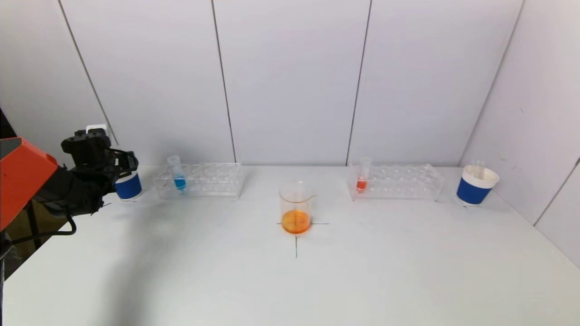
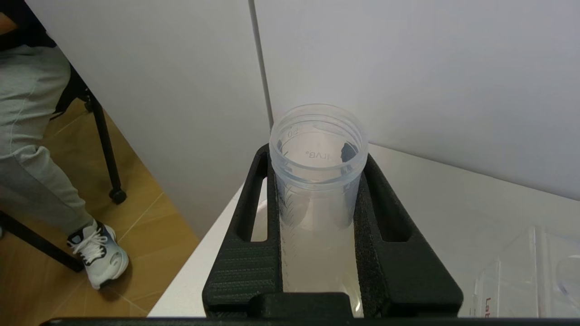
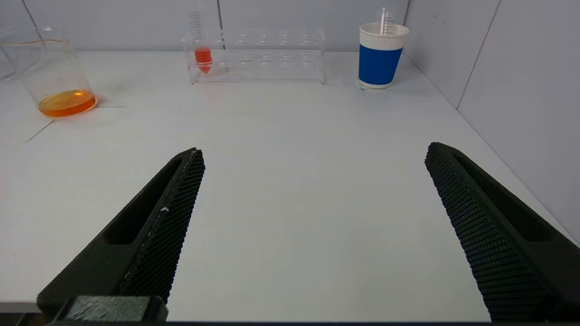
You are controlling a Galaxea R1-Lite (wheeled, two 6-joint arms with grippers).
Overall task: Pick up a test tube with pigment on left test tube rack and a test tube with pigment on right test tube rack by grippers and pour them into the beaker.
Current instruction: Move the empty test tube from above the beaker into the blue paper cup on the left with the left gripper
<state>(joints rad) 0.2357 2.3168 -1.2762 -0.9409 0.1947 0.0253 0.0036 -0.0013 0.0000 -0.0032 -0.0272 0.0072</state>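
Note:
My left gripper [image 1: 123, 164] is at the table's far left, right by a blue paper cup [image 1: 129, 186]. In the left wrist view this gripper [image 2: 317, 155] is shut on a clear test tube [image 2: 317, 190] that looks empty, open mouth upward. The left rack [image 1: 199, 182] holds a tube with blue pigment [image 1: 178, 177]. The right rack [image 1: 395, 182] holds a tube with red pigment [image 1: 362, 177]. Between the racks stands the beaker [image 1: 296, 207], with orange liquid in its bottom. My right gripper [image 3: 315, 149] hangs open over bare table near the front right, with nothing between its fingers.
A second blue paper cup [image 1: 476, 184] at the far right holds a clear tube. White walls close off the back and the right side. A black cross is drawn under the beaker. Off the left table edge are a chair leg and a person's leg [image 2: 41, 181].

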